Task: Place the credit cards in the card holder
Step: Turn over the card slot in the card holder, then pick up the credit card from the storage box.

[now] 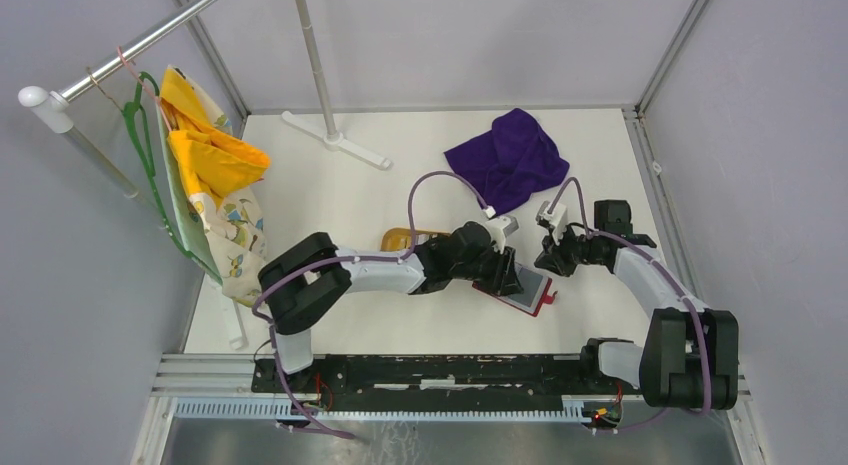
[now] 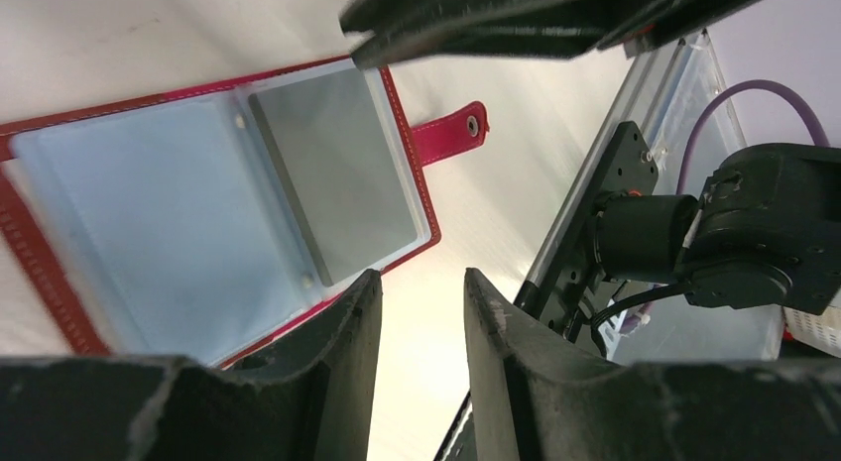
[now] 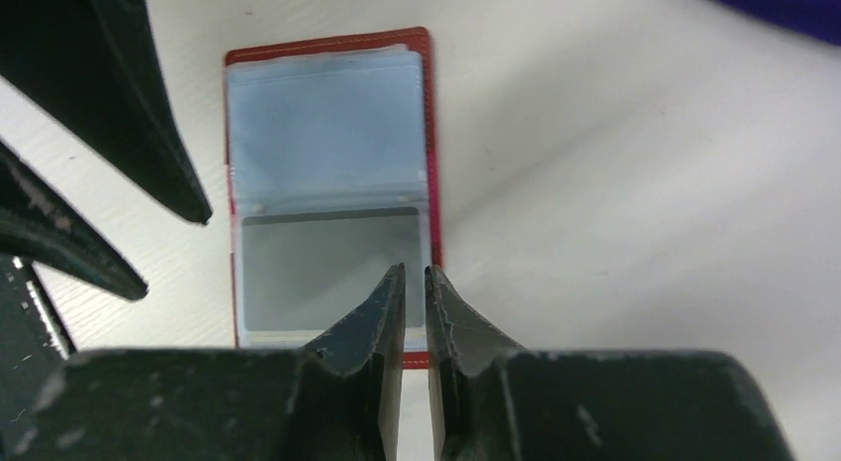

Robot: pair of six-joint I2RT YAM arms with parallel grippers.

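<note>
The red card holder (image 1: 527,290) lies open on the table, its clear sleeves facing up and its snap tab (image 2: 452,134) sticking out to one side. A grey credit card (image 2: 337,183) sits inside one sleeve; it also shows in the right wrist view (image 3: 327,268). The other sleeve (image 3: 322,149) looks empty. My left gripper (image 1: 505,275) hovers over the holder's left edge, open and empty (image 2: 421,275). My right gripper (image 1: 545,257) is just right of the holder, its jaws nearly together with nothing between them (image 3: 415,270). Other cards are partly in view in a tray behind the left arm.
A tan wooden tray (image 1: 405,237) is mostly hidden behind the left arm. A purple cloth (image 1: 510,157) lies at the back right. A rack with a green hanger and yellow cloth (image 1: 210,160) stands at the left, with a white stand base (image 1: 335,140) behind.
</note>
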